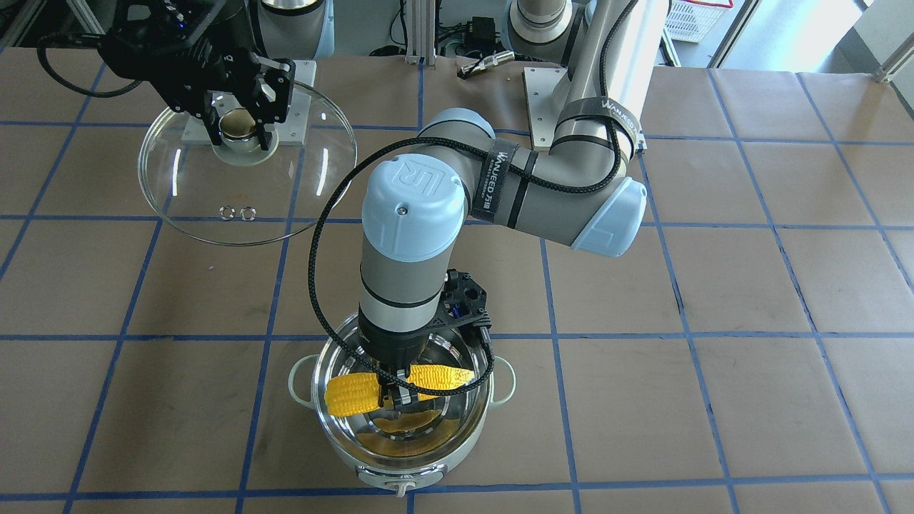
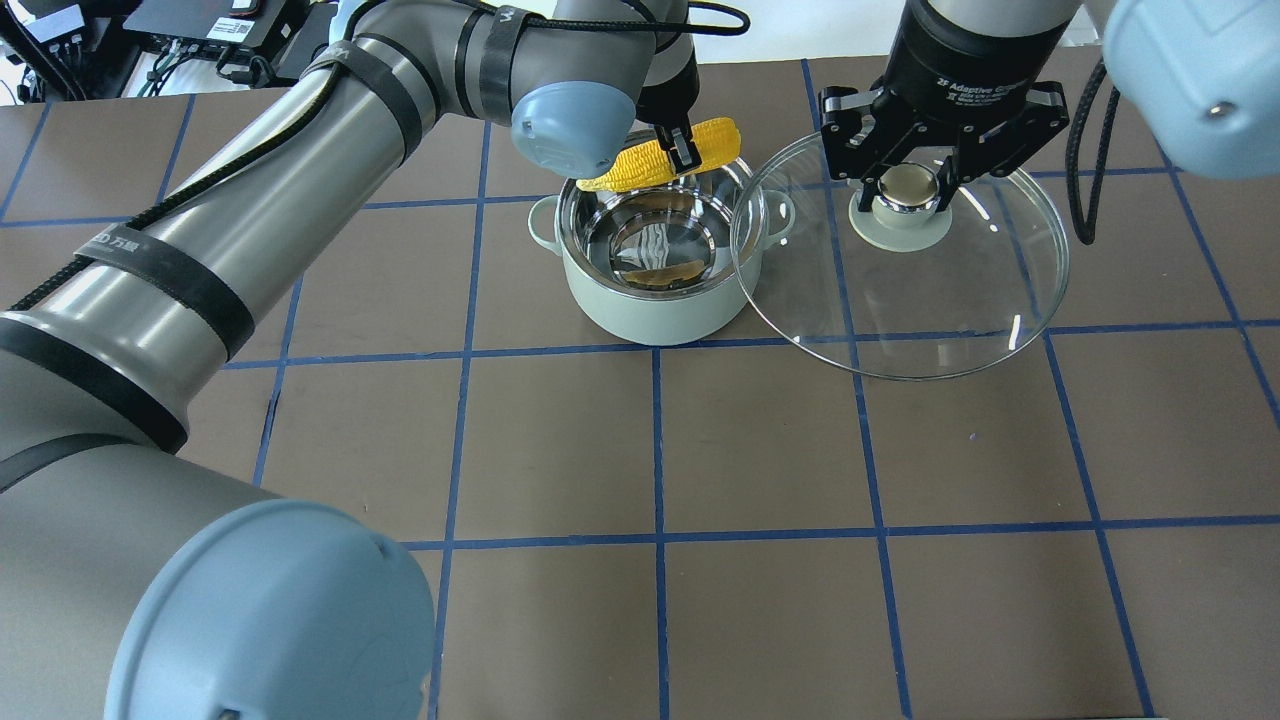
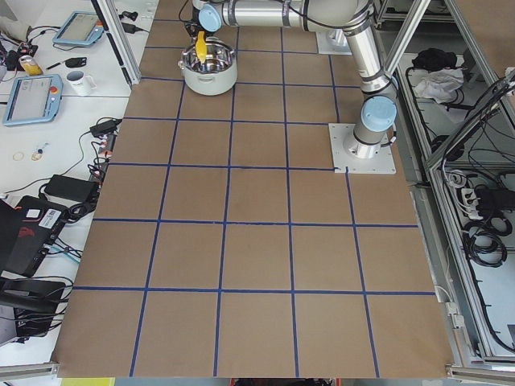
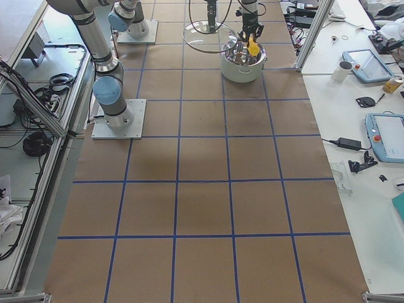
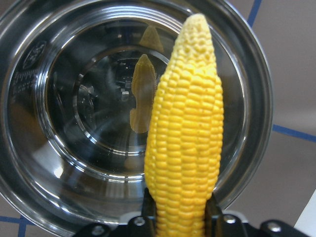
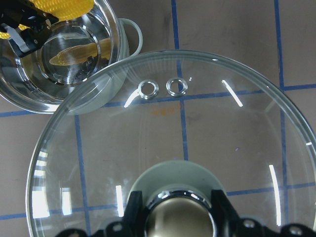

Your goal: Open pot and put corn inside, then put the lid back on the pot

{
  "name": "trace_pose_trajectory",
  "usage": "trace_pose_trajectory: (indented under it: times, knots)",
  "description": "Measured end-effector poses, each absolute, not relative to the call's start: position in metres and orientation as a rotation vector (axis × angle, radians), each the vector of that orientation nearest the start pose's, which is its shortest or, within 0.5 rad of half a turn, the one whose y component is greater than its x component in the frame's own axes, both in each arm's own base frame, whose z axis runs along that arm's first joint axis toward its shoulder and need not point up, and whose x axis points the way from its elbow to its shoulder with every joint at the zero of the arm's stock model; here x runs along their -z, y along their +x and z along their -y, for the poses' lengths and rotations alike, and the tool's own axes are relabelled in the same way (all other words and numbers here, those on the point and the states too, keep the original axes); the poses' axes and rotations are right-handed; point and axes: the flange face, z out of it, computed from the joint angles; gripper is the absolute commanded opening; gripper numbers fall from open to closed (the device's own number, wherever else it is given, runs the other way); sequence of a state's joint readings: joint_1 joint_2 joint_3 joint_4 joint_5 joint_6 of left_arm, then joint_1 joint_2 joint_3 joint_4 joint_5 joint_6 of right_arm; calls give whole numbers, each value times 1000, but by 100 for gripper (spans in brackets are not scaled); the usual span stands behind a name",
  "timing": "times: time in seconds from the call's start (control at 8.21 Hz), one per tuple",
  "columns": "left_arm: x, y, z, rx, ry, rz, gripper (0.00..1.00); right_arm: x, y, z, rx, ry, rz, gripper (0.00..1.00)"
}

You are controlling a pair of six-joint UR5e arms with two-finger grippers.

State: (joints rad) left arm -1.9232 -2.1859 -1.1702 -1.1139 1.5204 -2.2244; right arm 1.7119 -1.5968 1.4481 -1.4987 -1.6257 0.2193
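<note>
The pot (image 2: 650, 315) stands open, steady and heavy-looking; beside it the right claw (image 2: 908, 178) is clamped on the knob (image 2: 905, 195) of the glass lid (image 2: 950, 300), which is breakable and best carried by that knob. The left claw (image 2: 685, 155) pinches the corn (image 2: 640, 168) mid-length above the pot's mouth; it is likely light, firm and ribbed.

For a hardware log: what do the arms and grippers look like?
The left arm and right arm are grey with pale blue joint caps; the left shows a UR logo and black cable under lettered black straps. The left gripper and right gripper are black, the right white-lettered.
</note>
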Motion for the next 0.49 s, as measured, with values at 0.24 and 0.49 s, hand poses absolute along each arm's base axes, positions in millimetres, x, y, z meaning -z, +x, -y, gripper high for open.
trace_pose_trajectory:
  times: [0.24, 0.49]
  knots:
    - [-361, -388, 653, -5, -2756, -1998, 0, -554, 195, 461, 136, 128, -3177, 29]
    - [-367, -386, 651, -14, -2767, -1996, 0, -554, 195, 461, 135, 129, -3177, 29]
